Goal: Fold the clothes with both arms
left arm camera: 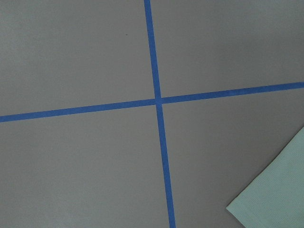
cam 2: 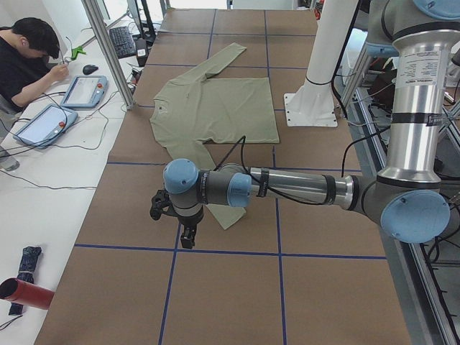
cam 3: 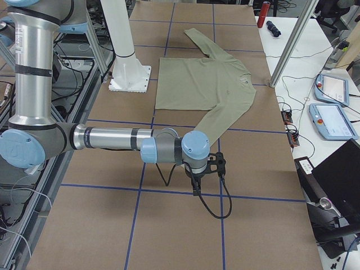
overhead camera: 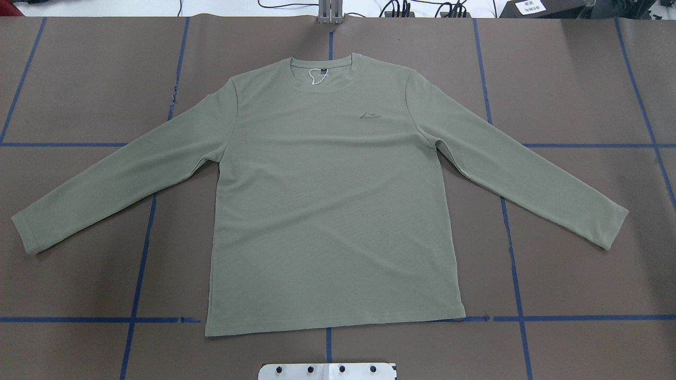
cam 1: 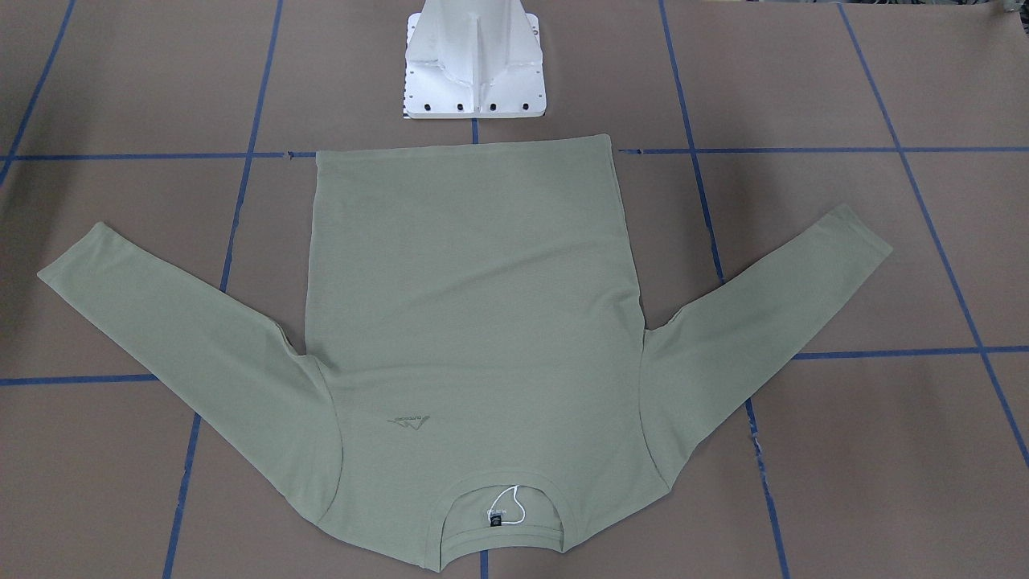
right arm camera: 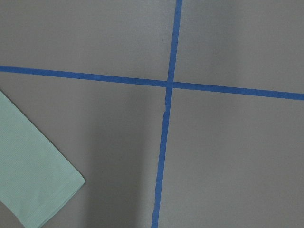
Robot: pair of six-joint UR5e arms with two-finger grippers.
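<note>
Shirt (overhead camera: 327, 200) flat between left claw (cam 2: 188, 238) and right claw (cam 3: 195, 189), seemingly apart.

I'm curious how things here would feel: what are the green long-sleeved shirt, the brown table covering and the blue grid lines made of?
Sage-green long-sleeved shirt: soft matte knit fabric, by its fine ribbed texture; fibre unclear. Brown table covering: probably matte paper or cardboard, dull and flat. Blue grid lines: seemingly stuck-on tape, with uneven joins.

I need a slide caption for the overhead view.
Green shirt lies flat and unfolded on the table, front up.
</note>
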